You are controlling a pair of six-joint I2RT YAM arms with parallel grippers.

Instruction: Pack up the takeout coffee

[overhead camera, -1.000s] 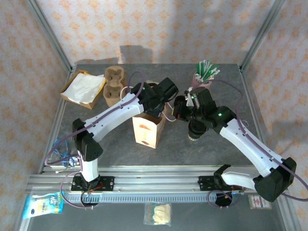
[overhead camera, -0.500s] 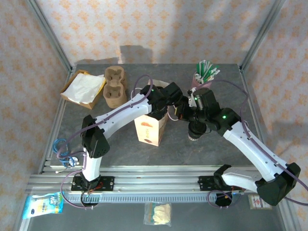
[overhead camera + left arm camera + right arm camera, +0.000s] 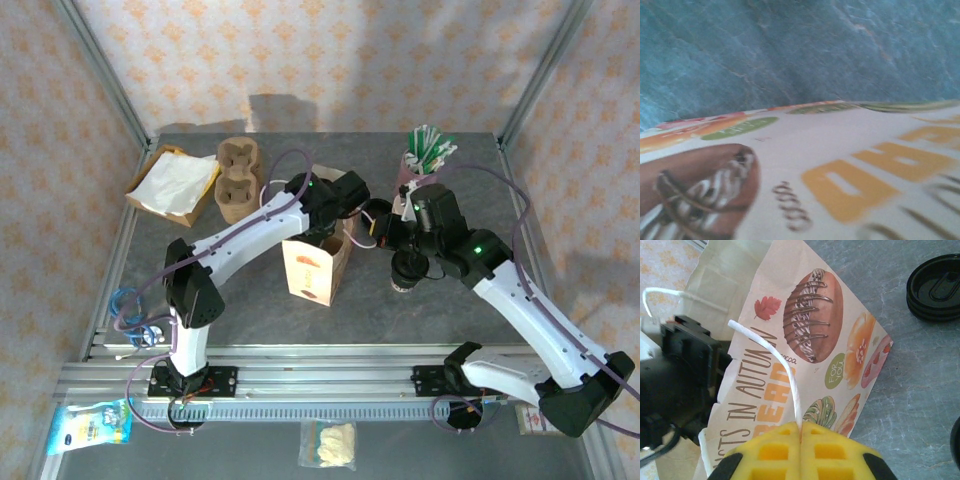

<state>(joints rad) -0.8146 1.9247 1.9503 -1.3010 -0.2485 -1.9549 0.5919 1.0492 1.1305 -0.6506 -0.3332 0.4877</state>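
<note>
Since 1 s ago, a small shift to the right for the right gripper (image 3: 372,225) and, with it, for the top of the paper bag (image 3: 316,268).

Right gripper fully closed, yellow pads (image 3: 752,455) pressed together on the white cord handle (image 3: 789,376) of the bag. Left gripper (image 3: 335,210) at the far edge of the bag mouth, very close to the printed side; not possible to tell how far open, or whether holding anything. Takeout coffee (image 3: 404,274) on the table (image 3: 230,290), just right of the bag, under the right forearm, seemingly upright, not yet packed.

Possible trouble from here, as a judgement only. Risk 1: tearing of the thin cord, or tipping of the light bag, through too hard a pull to the right. Risk 2: knocking over of the coffee through a low pass of the right forearm.

Further differences: left gripper out to the right 0.5 s ago, now back toward the left; coffee in the same place as 1 s ago.
</note>
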